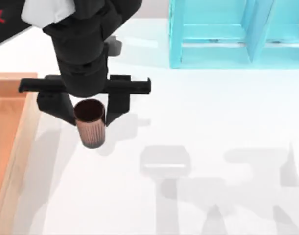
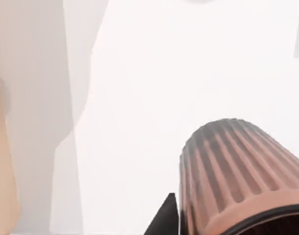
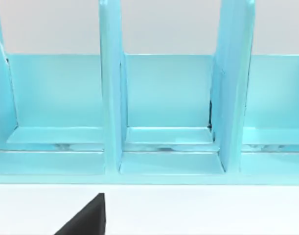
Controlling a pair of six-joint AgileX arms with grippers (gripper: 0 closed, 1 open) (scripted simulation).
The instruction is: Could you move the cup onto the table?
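Currently, item one: the cup point(image 1: 90, 122), copper-brown, ribbed, mouth up, long axis close to vertical with a slight lean. It sits between the two fingers of the left gripper point(image 1: 90, 115), which close on its upper wall from either side; the left wrist view shows its ribbed side point(image 2: 237, 171) over bare white surface, and whether its base touches is not discernible.

Item two: the table point(image 1: 213, 122), white and glossy, lying directly beneath the cup. The governing relation is sideways: a carry to the right appears to be part of what remains.

Item three: the wooden tray point(image 1: 7, 122), just beside the cup at the table's left.

Item four: the turquoise shelf unit point(image 1: 222, 39), well apart.

Item five: the right arm, parked facing the shelf; finger state not determinable.
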